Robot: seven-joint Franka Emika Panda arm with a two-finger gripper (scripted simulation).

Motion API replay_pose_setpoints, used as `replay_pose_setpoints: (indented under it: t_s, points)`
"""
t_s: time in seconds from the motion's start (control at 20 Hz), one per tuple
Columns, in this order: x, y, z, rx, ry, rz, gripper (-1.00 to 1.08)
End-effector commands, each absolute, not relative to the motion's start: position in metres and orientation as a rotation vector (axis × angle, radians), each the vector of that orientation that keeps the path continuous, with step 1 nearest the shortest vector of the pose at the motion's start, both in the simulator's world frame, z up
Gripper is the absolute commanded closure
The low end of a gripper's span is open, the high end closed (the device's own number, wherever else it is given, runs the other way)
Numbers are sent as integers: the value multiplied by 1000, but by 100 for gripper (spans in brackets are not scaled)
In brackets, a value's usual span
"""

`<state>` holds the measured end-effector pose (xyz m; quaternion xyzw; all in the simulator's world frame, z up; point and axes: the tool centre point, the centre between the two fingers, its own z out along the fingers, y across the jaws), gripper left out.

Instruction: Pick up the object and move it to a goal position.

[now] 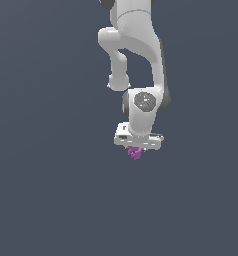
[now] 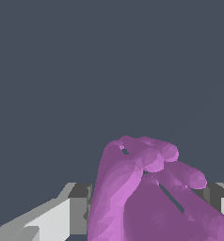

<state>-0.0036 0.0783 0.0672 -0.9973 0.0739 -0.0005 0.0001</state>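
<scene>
The object [image 1: 135,153] is a tiny bright purple lumpy piece. In the exterior view it hangs just under my white gripper [image 1: 136,150], near the picture's middle. In the wrist view the object [image 2: 142,197] fills the space between the two grey and white fingers [image 2: 74,212], which press on it from both sides. The gripper is shut on the object. Its fingertips are mostly hidden behind the purple piece. I cannot tell from these views how high the object is above the floor.
The white arm [image 1: 136,60] reaches down from the exterior view's top. All around is a plain dark blue-grey surface [image 1: 51,190]. No goal marker or other object shows.
</scene>
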Motion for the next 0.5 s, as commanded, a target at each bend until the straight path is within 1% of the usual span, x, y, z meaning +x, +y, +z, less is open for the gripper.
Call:
replay_pose_setpoints:
  t_s: [0.0, 0.25, 0.45]
  points:
    - [-4, 78, 67, -3133, 232, 0, 108]
    - [-3, 77, 68, -3133, 232, -1, 108]
    - [-2, 64, 74, -3133, 232, -1, 108]
